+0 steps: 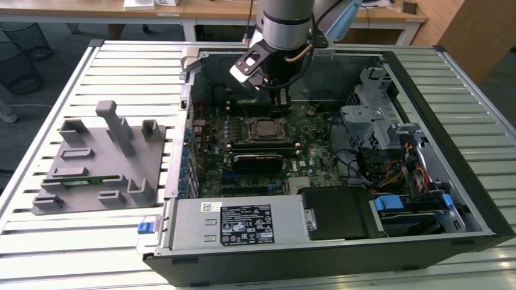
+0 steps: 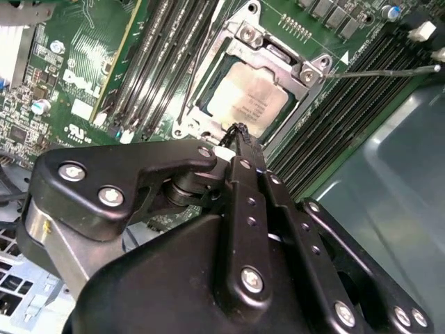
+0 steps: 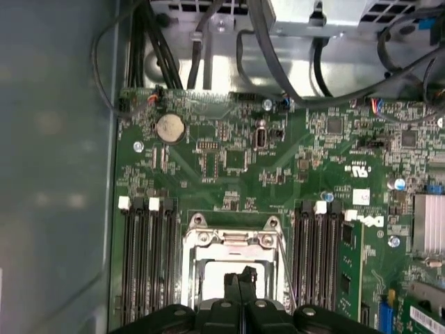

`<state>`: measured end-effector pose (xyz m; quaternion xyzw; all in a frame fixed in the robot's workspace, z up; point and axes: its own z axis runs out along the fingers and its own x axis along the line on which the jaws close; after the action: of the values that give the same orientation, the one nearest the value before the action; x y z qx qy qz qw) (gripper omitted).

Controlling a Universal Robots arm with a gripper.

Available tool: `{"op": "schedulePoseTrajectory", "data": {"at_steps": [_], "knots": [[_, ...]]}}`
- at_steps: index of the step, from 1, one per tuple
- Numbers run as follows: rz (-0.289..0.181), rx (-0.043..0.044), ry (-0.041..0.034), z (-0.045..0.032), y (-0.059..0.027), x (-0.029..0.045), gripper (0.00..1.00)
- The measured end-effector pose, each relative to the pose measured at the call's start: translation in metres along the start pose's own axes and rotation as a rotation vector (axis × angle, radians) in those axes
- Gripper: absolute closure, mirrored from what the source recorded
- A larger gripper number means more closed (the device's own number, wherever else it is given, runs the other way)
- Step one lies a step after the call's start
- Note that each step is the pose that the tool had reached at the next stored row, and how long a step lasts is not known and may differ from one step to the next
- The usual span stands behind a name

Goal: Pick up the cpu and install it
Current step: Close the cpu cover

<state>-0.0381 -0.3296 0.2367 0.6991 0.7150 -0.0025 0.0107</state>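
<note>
Gripper (image 2: 238,131): closed on nothing, tips together just above cpu (image 2: 250,97)
Socket (image 2: 245,36): holds cpu flat, right under tips; looks seated
Why closed: prob. for pressing/nudging it level

Wooden desks (image 1: 81,9), wire bins (image 1: 20,69) (grey floor (image 1: 57,66))

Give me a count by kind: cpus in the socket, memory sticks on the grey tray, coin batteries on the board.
cpu: 1
memory stick on the grey tray: 1
coin battery: 1
Total: 3
</note>
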Motion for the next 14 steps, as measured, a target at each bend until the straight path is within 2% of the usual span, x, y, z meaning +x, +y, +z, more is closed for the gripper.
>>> {"op": "schedulePoseTrajectory", "data": {"at_steps": [14], "knots": [[0.0, 0.0, 0.0, 0.0012, -0.0118, 0.0001, 0.89]]}}
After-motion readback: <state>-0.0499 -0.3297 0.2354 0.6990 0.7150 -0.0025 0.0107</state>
